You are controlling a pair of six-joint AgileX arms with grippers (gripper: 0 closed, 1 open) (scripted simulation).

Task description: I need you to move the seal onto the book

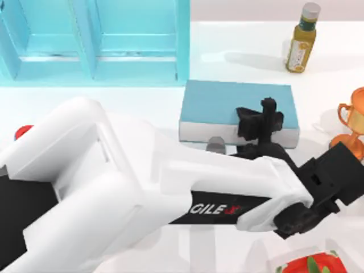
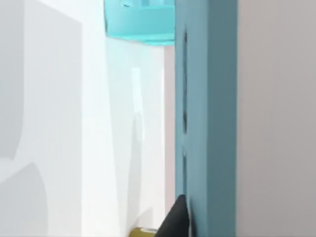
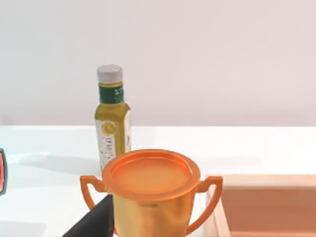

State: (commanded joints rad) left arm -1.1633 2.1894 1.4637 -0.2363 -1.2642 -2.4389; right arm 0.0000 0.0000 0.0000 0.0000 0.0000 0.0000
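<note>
Teal book (image 1: 219, 102) tilted up off the table, long axis left-right; left gripper (image 1: 260, 122) at its front edge

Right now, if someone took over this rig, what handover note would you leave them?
Left gripper: reached across the table, at the front edge of the book; grip state can't be judged.
Right gripper: low, just in front of the trophy cup, with the oil bottle beyond; idle.
Seal: can't be made out; it may be hidden at the left gripper.
Done: left arm is at the book.
Left: confirm the seal rests on the cover, then pull the arm back.
</note>
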